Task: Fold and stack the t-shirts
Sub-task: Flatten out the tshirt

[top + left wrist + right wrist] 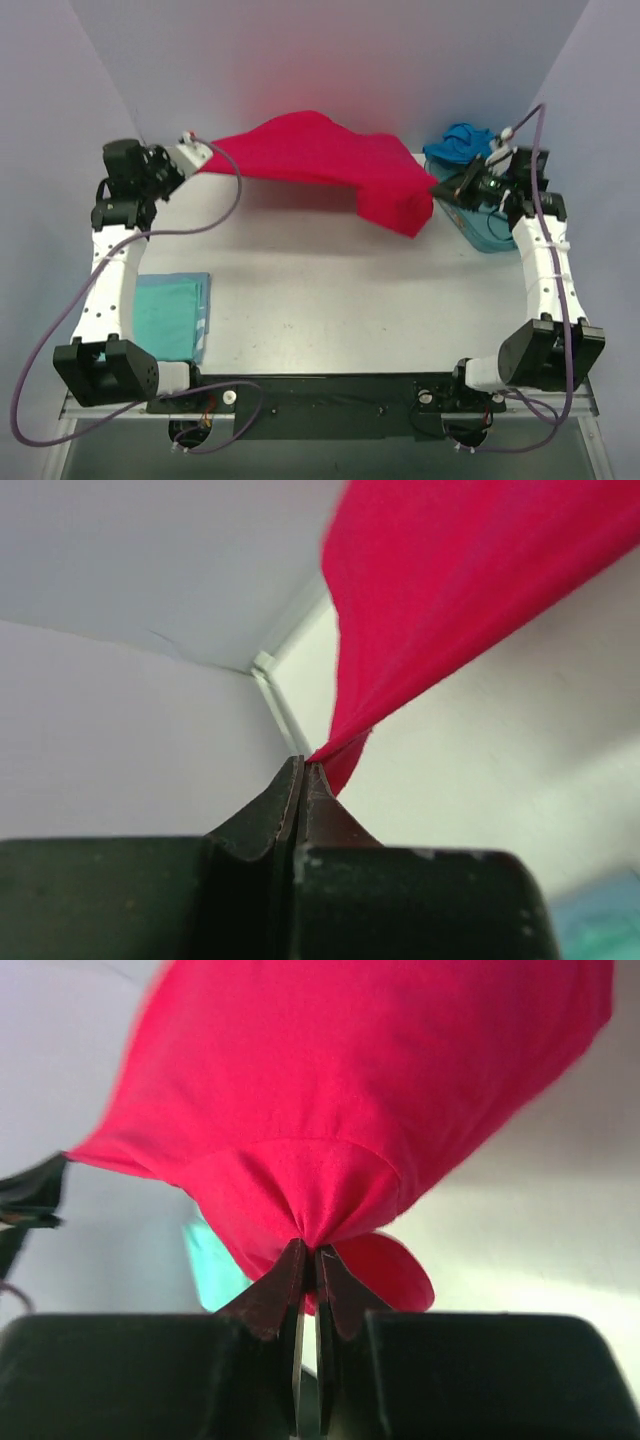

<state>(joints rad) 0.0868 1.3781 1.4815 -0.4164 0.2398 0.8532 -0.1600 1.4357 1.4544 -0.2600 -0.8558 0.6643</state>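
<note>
The red t-shirt (330, 160) hangs stretched in the air across the back of the table, held at both ends. My left gripper (198, 160) is shut on its left end; in the left wrist view the cloth (450, 590) runs from the closed fingertips (303, 770). My right gripper (442, 188) is shut on its right end, with the cloth (350, 1090) bunched at the tips (308, 1252). The pale aqua t-shirt (170, 315) lies folded flat at the near left. The blue t-shirt (462, 142) sits crumpled in the teal tray at the back right.
The translucent teal plastic tray (480, 232) stands at the back right under my right wrist. White walls close in the back and both sides. The arm bases sit along the near edge.
</note>
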